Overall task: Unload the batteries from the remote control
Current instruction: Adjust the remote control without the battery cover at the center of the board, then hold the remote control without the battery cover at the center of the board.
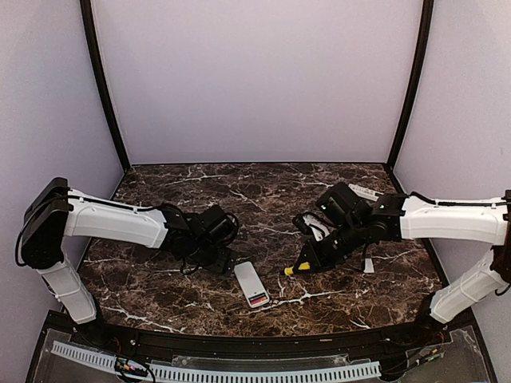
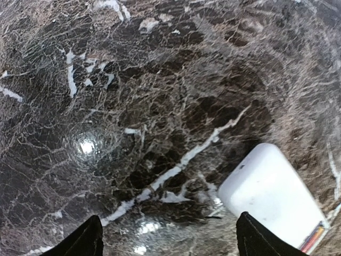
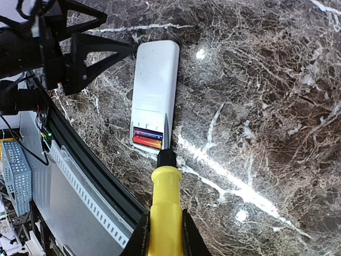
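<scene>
The white remote control [image 1: 251,283] lies face down at the table's middle front, its battery bay open at the near end. The red and blue batteries [image 3: 147,137] lie side by side in that bay. My right gripper [image 3: 164,240] is shut on the yellow-handled screwdriver [image 3: 165,202], whose blade tip is in the air, short of the bay. In the top view the right gripper [image 1: 308,261] is right of the remote. My left gripper [image 2: 170,245] is open and empty, low over the table, with the remote [image 2: 272,194] by its right finger.
A small flat white cover [image 1: 368,264] lies on the marble to the right, near the right arm. The left arm's black gripper [image 3: 69,48] shows beside the remote's far end. The table's black front rim [image 3: 90,170] runs close to the remote's bay end.
</scene>
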Robot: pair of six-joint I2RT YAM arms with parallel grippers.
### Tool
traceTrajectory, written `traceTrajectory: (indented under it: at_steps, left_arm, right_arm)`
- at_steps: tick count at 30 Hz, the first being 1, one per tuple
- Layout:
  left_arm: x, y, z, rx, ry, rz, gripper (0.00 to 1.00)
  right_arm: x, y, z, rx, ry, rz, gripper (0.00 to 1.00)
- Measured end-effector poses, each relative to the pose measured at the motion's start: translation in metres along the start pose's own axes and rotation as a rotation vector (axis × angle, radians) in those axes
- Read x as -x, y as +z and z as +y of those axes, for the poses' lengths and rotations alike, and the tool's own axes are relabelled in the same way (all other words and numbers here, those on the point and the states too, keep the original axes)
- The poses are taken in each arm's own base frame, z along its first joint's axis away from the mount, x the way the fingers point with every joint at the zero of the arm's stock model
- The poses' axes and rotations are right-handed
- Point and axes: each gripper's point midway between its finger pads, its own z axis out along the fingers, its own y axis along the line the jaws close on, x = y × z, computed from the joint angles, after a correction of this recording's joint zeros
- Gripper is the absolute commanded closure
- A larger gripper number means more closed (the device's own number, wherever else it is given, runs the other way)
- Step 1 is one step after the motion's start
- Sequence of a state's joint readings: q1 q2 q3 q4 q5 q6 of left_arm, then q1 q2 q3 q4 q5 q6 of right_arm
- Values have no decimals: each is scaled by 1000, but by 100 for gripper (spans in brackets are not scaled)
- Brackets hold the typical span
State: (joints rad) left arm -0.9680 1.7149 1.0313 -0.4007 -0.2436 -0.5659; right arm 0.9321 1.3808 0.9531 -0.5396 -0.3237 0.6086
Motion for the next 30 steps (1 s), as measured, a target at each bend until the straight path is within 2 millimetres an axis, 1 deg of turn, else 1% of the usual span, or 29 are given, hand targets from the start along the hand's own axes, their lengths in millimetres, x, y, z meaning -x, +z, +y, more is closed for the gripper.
traceTrajectory:
  at_steps: [4,6,8,13,16,20,24,30]
  left_arm:
    - [7,-18,-11,-94,-94,-23,26]
    - [8,-26,-20,-160,-150,-30,27]
    - [7,-28,-28,-218,-200,-24,27]
    - [-4,-24,-42,-309,-289,28,31]
    - [-6,-22,-48,-336,-312,45,31]
    - [-7,-17,-54,-360,-330,63,35]
    - [-10,-11,-56,-363,-334,80,39]
    - [-11,-10,-56,-360,-336,85,43]
  right_arm:
    - [-9,6,0,-18,9,29,100]
    - [-13,7,2,-21,11,40,100]
    - [-16,8,4,-24,13,46,100]
    - [-21,10,6,-36,18,56,100]
    - [-25,13,6,-48,16,68,100]
    - [-29,18,1,-79,17,85,100]
    - [-27,21,2,-92,14,90,100]
    - [-26,21,5,-93,7,90,100]
